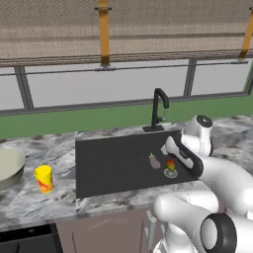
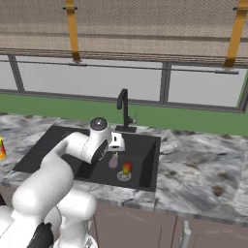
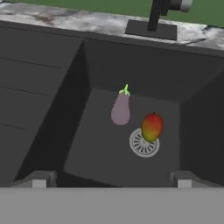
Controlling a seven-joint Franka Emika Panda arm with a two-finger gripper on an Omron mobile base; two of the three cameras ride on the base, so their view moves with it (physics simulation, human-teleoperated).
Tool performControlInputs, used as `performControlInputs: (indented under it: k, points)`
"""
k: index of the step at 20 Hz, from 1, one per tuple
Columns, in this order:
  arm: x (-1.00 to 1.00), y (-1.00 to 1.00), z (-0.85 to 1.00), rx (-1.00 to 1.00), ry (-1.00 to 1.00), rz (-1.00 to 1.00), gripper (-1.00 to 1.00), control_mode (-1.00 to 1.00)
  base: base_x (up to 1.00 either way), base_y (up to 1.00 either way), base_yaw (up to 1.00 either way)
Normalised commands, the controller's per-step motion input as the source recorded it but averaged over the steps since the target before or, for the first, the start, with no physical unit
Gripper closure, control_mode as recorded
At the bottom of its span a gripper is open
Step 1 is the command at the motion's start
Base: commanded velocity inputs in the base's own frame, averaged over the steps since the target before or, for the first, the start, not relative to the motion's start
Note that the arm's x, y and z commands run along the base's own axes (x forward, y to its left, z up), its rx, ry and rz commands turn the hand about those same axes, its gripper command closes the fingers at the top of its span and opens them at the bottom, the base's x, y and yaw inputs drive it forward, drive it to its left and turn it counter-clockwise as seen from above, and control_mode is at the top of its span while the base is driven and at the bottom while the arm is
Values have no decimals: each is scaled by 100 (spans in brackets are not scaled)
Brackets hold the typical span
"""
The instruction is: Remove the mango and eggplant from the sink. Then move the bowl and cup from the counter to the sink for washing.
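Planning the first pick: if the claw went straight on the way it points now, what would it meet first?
Probably the sink floor between the eggplant and mango. The open claw aims down into the basin with both just ahead; depth is unclear, so either fruit might be brushed first.

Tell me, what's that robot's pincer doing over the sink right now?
Pincer open, empty, above the sink. Eggplant and mango in the basin, mango on the drain. Nothing blocking them.
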Motion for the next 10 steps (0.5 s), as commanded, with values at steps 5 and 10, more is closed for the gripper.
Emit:
performControlInputs:
  k: [5, 10]
  points:
    - [21, -3, -17, 0, 0, 0, -100, -100, 0, 0, 0]
    - [22, -4, -19, 0, 0, 0, -100, -100, 0, 0, 0]
